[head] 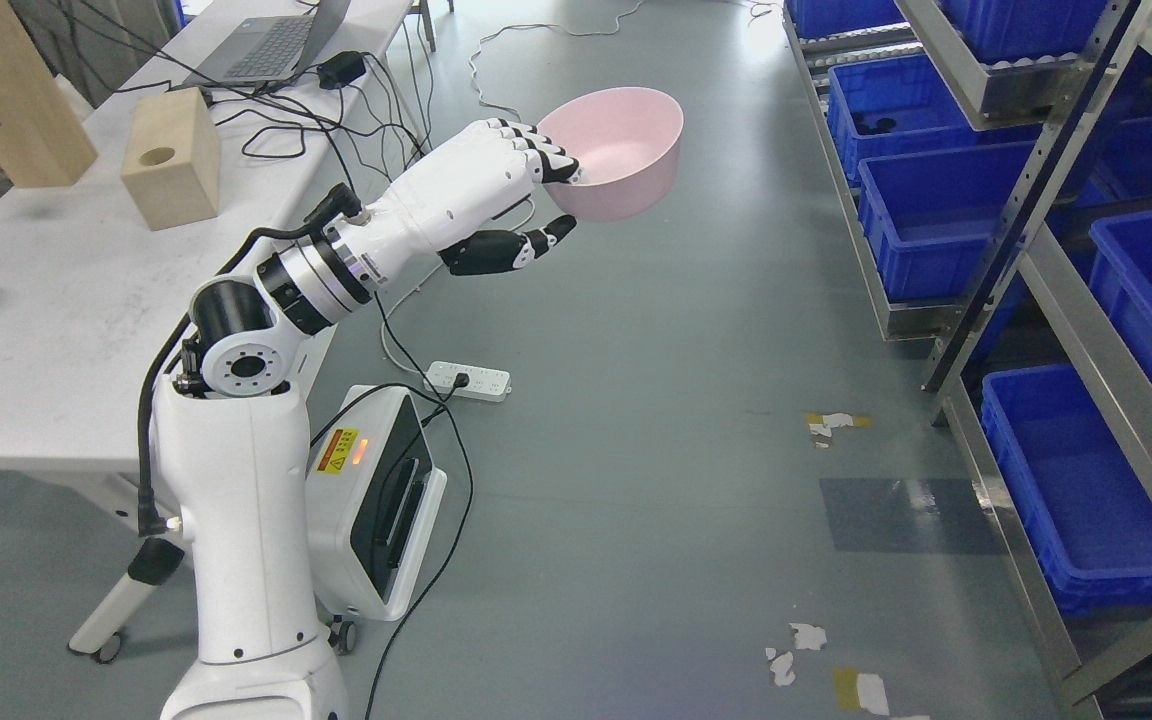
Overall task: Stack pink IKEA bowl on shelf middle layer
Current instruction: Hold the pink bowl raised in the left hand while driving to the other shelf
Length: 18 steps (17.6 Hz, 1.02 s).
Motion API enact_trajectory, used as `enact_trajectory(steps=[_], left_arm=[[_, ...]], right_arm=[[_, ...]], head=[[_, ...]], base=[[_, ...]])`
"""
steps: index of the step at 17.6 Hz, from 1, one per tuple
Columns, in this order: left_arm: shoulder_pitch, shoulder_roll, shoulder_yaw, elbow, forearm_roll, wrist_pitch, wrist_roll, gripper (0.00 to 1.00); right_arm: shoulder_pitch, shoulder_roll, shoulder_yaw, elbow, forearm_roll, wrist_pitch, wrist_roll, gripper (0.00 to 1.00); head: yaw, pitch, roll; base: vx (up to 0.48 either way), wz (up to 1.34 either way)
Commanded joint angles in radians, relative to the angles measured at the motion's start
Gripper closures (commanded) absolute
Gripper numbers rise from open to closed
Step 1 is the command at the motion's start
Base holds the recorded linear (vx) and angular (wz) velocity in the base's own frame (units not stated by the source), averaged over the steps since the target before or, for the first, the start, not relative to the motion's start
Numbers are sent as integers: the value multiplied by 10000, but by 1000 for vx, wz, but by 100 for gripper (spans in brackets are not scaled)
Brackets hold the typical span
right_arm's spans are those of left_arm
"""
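Note:
A pink bowl [621,150] hangs in the air above the grey floor, tilted with its opening toward the upper left. My left hand [536,195] is shut on its near rim: the black-tipped fingers [551,160] hook over the rim from inside and the thumb [511,250] stretches below the bowl. The white left arm rises from the lower left of the picture. The metal shelf [1026,200] with blue bins stands to the right, well apart from the bowl. The right arm does not show.
A white table [66,290] at the left carries wooden blocks [168,157], a laptop [266,45] and cables. On the floor lie a power strip [468,380] and a white box unit [376,500]. Blue bins [936,215] fill the shelf levels.

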Motion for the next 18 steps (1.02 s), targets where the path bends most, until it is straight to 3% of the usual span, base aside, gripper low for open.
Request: enact_trajectory(steps=[1,11,18], left_arm=[[0,175,-3,-4,0,6,23,93],[-61,175,-18,42,0,6,23,92],[-1410,175,135,929,-229,6,-69,92]], right_arm=[[229,-175,0,-175,0,5,-2,0],[229,-175,0,-175,0,5,-2,0],[229,-175,0,-175,0,5,-2,0]], head=[[0,0,0],[0,0,0],[0,0,0]], base=[[177,-269],[109,-759],[52,-1043]])
